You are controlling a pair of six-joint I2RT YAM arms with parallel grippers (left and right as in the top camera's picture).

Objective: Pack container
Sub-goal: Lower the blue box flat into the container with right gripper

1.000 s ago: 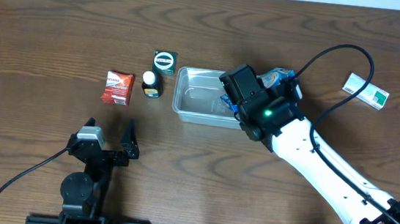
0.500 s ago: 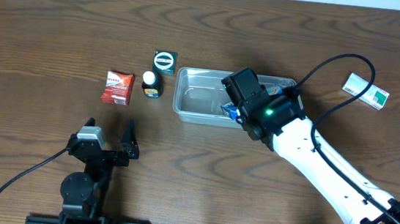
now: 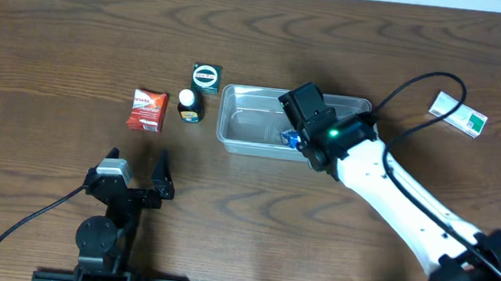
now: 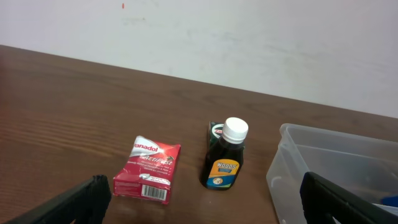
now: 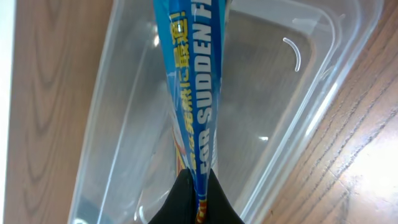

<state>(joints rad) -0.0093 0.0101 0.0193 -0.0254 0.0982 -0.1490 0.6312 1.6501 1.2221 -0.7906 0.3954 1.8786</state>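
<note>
The container (image 3: 252,122), a clear plastic tub, sits in the middle of the table, and in the right wrist view its inside (image 5: 298,93) fills most of the frame. My right gripper (image 5: 198,196) is shut on a flat blue packet (image 5: 189,74) with white and yellow print. It holds the packet edge-on inside the tub's opening. From overhead, only a blue corner of the packet (image 3: 288,138) shows below the right wrist. My left gripper (image 4: 199,208) stands open near the front left of the table, with nothing between its fingers. The tub's corner (image 4: 298,162) lies to its right.
A red box (image 3: 147,110) (image 4: 148,170) and a dark bottle with a white cap (image 3: 188,106) (image 4: 225,155) stand left of the tub. Behind the bottle is a small green-black box (image 3: 206,77). A white-green carton (image 3: 459,114) lies far right.
My right arm has carried the blue packet from over the tub's right end toward its middle and down into it. The tub's right end now shows. The left arm has not moved.
</note>
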